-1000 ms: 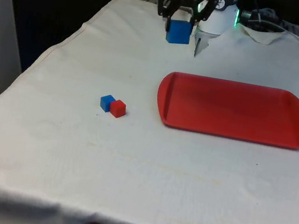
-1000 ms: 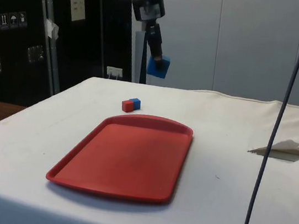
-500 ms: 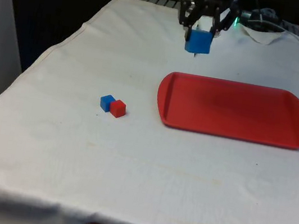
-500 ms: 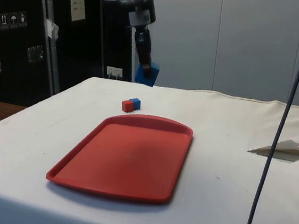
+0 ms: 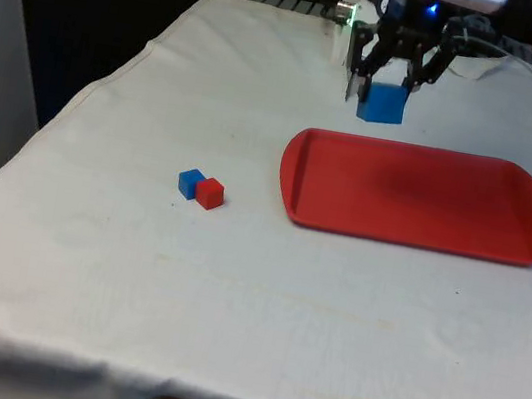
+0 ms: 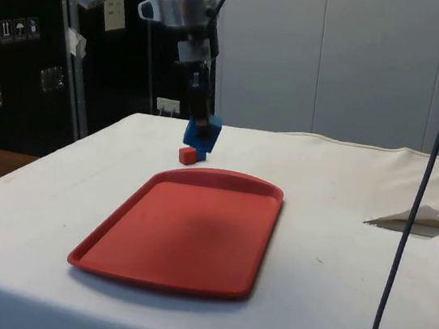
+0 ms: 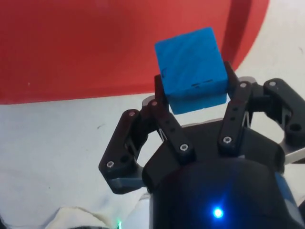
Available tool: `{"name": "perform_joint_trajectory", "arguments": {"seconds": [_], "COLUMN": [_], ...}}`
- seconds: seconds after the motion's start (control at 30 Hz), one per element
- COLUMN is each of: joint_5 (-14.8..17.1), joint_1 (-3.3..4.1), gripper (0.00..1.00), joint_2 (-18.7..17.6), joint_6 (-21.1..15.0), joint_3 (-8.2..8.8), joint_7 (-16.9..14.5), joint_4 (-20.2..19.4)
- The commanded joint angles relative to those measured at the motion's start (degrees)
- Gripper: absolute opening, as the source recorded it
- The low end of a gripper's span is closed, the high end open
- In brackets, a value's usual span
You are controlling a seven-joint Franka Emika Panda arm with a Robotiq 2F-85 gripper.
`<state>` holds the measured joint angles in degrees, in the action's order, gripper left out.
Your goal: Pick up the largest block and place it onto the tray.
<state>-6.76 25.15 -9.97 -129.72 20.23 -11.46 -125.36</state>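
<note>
While the large blue block (image 5: 383, 104) is pinched between the fingers of the gripper (image 5: 390, 81), it is held in the air at the far edge of the red tray (image 5: 418, 198), near that tray's corner on the front view's left.

Change noted: over the last second the gripper and its load have been carried from the table's far edge toward the tray, and lowered. Transport is judged nearly complete; a short advance over the tray floor, a descent and a release are taken to remain.

Item, task block: a cube, saturated blue, plain matt faces, edges crisp; faint dark marks are seen on one face in the wrist view (image 7: 191, 62). It is gripped on two opposite sides and is carried slightly tilted. It is clearly larger than the other two.

Items, remaining: a small blue block (image 5: 190, 182) and a small red block (image 5: 209, 193), touching each other, left on the white cloth (image 5: 231, 295) well apart from the tray.
</note>
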Motion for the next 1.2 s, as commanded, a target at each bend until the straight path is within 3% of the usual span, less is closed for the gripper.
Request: {"name": "perform_joint_trajectory", "arguments": {"seconds": [0.0,0.4,0.43,0.7,0.93,0.97,1.03,1.07,1.1,1.13,1.17], "joint_5": [-0.06,0.74,0.11,1.83,1.55,1.49,1.43,1.38,1.49,1.32,1.32], "joint_1": [0.11,-0.06,0.0,-0.11,0.17,0.17,0.17,0.23,0.0,0.23,0.23], "gripper": [0.01,0.01,0.01,0.01,0.03,0.08,0.31,0.51,0.61,0.61,0.71], "joint_2": [-0.63,-5.21,-5.04,-9.11,-9.63,-9.63,-9.57,-9.51,-9.68,-9.45,-9.45], "joint_6": [-1.95,-8.88,-8.08,-13.35,-13.92,-13.92,-13.92,-13.87,-13.87,-13.87,-13.87], "joint_3": [-0.23,-1.78,-1.55,-2.52,-2.58,-2.64,-2.64,-2.64,-2.75,-2.69,-2.69], "joint_7": [0.69,1.95,2.12,2.18,2.92,2.98,3.09,3.21,2.86,3.27,3.27], "joint_4": [-0.74,-2.69,-2.46,-2.81,-2.52,-2.52,-2.52,-2.52,-2.35,-2.52,-2.46]}}
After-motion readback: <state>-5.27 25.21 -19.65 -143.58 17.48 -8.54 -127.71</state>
